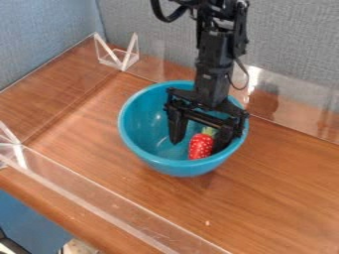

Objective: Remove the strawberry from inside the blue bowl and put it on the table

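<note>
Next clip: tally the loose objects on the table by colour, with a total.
Teal-blue: 1, the blue bowl
Red with green top: 1, the strawberry, lying inside the bowl between the fingers of the open gripper
Total: 2
</note>
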`<state>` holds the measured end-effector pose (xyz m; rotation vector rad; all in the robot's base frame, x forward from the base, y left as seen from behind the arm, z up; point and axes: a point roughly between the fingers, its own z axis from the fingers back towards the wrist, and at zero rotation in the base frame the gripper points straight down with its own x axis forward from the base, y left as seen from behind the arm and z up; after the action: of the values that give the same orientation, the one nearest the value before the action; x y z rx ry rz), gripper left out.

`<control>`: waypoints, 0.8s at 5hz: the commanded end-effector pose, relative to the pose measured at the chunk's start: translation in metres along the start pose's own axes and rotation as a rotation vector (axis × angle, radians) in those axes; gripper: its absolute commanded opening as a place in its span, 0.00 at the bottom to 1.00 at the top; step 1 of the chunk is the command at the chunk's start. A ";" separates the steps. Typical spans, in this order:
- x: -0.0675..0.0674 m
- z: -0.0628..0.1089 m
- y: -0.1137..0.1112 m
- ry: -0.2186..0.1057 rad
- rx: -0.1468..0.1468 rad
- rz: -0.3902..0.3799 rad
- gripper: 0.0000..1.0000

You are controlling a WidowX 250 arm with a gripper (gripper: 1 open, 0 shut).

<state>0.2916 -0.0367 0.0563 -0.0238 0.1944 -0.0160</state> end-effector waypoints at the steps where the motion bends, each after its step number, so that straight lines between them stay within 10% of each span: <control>1: 0.000 0.018 -0.005 -0.065 -0.005 -0.007 0.00; 2: -0.003 0.022 -0.009 -0.078 -0.006 -0.019 1.00; 4: -0.005 0.024 -0.014 -0.091 -0.008 -0.033 1.00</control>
<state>0.2865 -0.0463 0.0610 -0.0285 0.1758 -0.0309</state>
